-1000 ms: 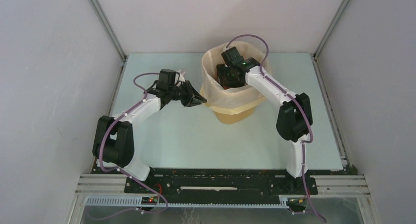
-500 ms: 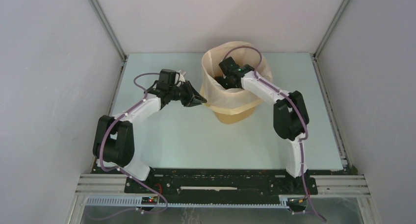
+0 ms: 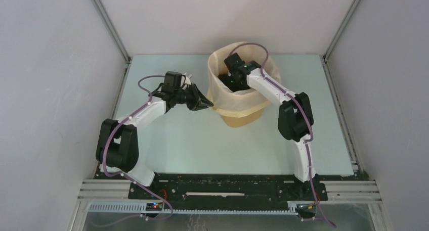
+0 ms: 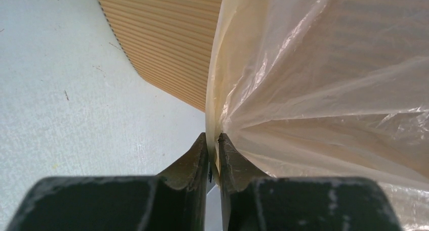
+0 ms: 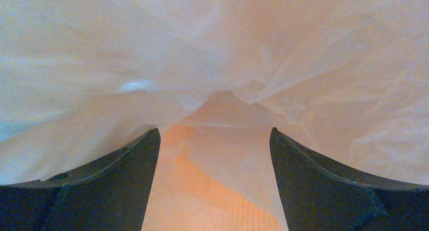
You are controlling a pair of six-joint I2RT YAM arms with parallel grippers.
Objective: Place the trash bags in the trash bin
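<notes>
Near the far edge of the tabletop [image 3: 202, 145] the trash bag [image 3: 242, 103] hangs over the trash bin [image 3: 242, 122], so the left claw [image 4: 213, 152], pinched shut on its rim, should hold tight while the wide-open, empty right claw [image 5: 215, 135] gently pushes plastic down inside.

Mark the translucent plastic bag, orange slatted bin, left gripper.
translucent plastic bag [image 4: 329, 89], left wrist view, crinkled side
orange slatted bin [image 4: 162, 44], left wrist view, bare wall
left gripper [image 4: 213, 140], left wrist view, between fingertips

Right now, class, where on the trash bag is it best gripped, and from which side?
The trash bag's overhanging skirt outside the trash bin's left wall, from the left, where the left tool pinches it: the film hangs there as a thin fold.
</notes>
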